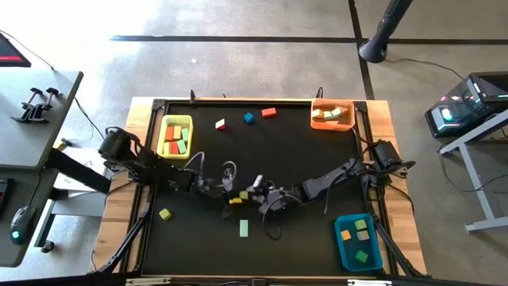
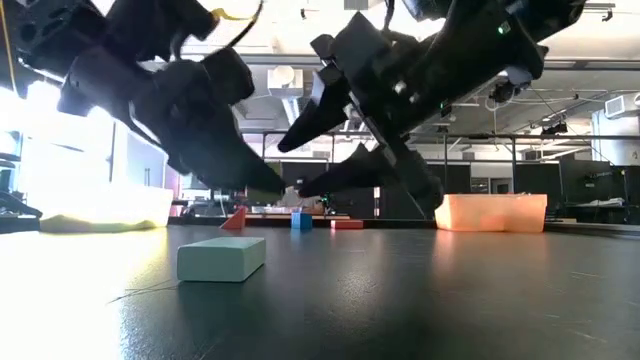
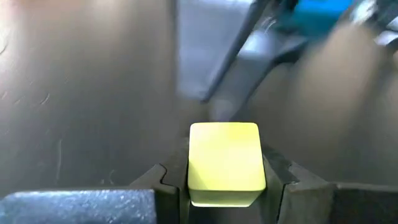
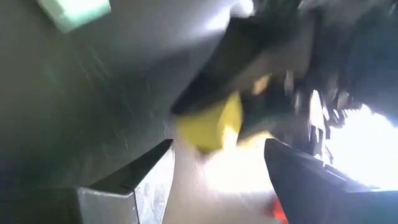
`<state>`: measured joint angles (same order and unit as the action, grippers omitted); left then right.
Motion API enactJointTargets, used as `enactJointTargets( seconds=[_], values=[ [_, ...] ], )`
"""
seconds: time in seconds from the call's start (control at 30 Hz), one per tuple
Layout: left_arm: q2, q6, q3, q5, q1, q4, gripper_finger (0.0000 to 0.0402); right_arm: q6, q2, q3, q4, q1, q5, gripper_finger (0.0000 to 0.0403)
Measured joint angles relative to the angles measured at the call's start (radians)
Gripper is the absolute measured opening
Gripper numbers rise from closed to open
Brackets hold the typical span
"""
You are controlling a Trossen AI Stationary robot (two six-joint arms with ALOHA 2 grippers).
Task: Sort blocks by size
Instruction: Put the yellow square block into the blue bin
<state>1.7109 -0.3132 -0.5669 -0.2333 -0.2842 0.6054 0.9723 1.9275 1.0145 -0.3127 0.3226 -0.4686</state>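
L gripper (image 3: 227,186) at mid-table is clamped on a small yellow wooden cube (image 3: 225,163) by its flat opposite faces, prob light, stiff and a bit slick so grip square, w/ R gripper (image 4: 217,165) just beside it, jaws wide and empty.

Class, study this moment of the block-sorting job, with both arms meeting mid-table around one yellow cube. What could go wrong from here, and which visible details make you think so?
1. The left gripper is shut on the yellow cube while the right gripper, open, sits very close; the arms might collide.
2. If both pull on the cube, it may slip free.
3. The mint bar lies just beside the arms; a low sweep might knock it.
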Motion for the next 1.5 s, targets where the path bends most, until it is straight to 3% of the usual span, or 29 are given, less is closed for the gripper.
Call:
enactJointTargets(
  seconds=[0.2,0.37,0.6,0.87,1.1,1.2,1.3,1.4,1.5],
  values=[
    [-0.028,-0.055,0.117,0.121,0.025,0.336,0.0092,0.051,0.017,0.001,-0.097,0.016,-0.081,0.0245],
    [-0.022,-0.078,0.156,0.155,0.031,0.449,0.0092,0.102,0.017,0.001,-0.253,0.017,-0.078,0.0245],
    [-0.022,-0.078,0.155,0.162,0.031,0.451,0.0096,0.082,0.017,0.001,-0.264,0.011,-0.017,0.0236],
    [-0.022,-0.082,0.156,0.162,0.029,0.465,0.0137,-0.01,0.017,0.001,-0.259,0.006,0.021,0.0136],
    [-0.04,-0.093,0.161,0.18,0.036,0.475,0.0153,-0.133,0.006,0.003,-0.238,0.034,-0.066,0.0131],
    [-0.079,-0.075,0.162,0.2,0.048,0.458,0.0155,-0.242,-0.03,0.005,-0.144,0.086,-0.237,0.0131],
    [-0.139,-0.009,0.162,0.224,0.056,0.377,0.0155,-0.419,-0.109,-0.002,0.129,0.141,-0.376,0.0131],
    [-0.19,0.054,0.162,0.206,0.063,0.279,0.0156,-0.769,-0.227,0.0,0.448,0.193,-0.374,0.0131],
    [-0.218,0.083,0.162,0.154,0.063,0.236,0.0156,-1.245,-0.347,0.031,0.789,0.246,-0.241,0.0131]
  ],
)
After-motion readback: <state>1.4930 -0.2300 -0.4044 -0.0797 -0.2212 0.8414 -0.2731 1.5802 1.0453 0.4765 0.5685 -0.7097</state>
